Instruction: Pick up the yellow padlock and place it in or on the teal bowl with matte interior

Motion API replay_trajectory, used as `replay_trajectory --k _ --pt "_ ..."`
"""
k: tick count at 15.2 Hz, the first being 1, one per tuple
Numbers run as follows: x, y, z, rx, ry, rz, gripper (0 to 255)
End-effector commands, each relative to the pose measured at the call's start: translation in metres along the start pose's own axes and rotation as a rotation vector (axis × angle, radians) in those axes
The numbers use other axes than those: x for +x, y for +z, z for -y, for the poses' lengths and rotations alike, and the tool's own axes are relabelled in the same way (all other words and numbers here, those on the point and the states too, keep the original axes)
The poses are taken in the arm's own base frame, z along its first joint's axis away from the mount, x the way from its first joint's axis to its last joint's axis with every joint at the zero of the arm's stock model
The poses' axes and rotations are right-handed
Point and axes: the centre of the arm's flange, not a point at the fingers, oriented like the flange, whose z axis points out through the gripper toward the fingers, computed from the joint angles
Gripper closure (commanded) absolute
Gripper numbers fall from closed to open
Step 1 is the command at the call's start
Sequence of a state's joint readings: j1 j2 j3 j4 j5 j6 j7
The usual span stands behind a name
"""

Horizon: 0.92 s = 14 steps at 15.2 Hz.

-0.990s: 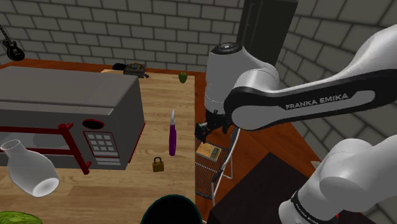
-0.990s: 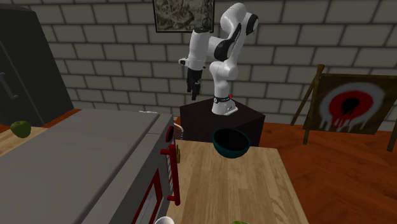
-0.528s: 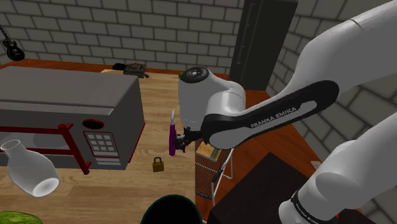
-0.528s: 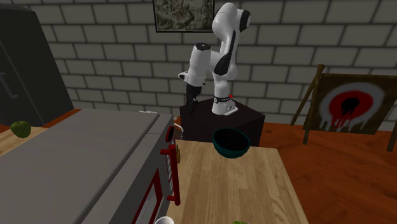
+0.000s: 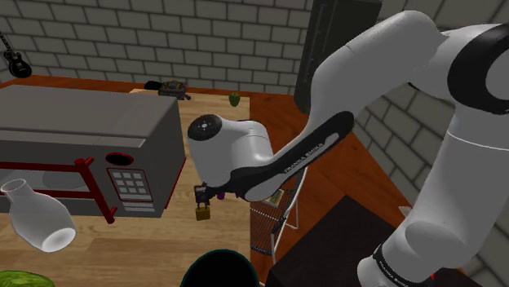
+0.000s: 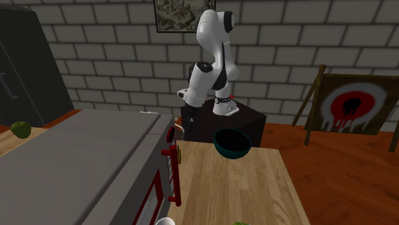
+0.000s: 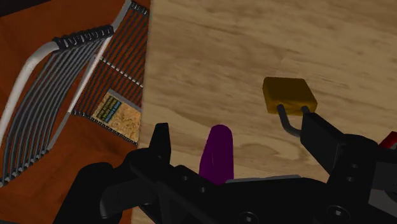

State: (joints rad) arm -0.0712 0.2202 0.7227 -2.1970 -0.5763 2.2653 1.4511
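Note:
The yellow padlock (image 5: 203,212) lies flat on the wooden table (image 5: 220,122), in front of the microwave's corner. My gripper (image 5: 204,194) hangs just above it. In the wrist view the padlock (image 7: 289,94) lies just past the right fingertip (image 7: 317,130), its grey shackle pointing at that finger. My gripper (image 7: 238,137) is open there, holding nothing. A purple handle (image 7: 217,154) lies on the table between the fingers, untouched. The teal bowl (image 6: 231,143) stands at the table end near the stand, and its rim (image 5: 219,259) shows at the shoulder view's bottom edge.
A big grey microwave (image 5: 81,139) with a red handle fills the shoulder view's left. A white vase (image 5: 37,216) lies in front of it. A wire rack (image 7: 70,70) holding a book (image 7: 118,114) stands off the table's edge, on the floor beside the stand.
The arm has swung from beside the table edge toward the shoulder view's left and come down. The gripper now hangs over the padlock and hides the purple thing.

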Motion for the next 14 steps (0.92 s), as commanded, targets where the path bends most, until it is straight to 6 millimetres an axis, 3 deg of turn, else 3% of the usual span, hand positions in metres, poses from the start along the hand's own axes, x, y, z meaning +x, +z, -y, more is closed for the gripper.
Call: replay_trajectory --k 1,7,14 --pt "0.001 0.019 0.023 -0.005 0.029 -0.017 0" --pt "0.015 0.060 0.084 -0.019 0.099 -0.053 0" --pt "0.017 0.097 0.084 -0.019 0.099 -0.053 0"
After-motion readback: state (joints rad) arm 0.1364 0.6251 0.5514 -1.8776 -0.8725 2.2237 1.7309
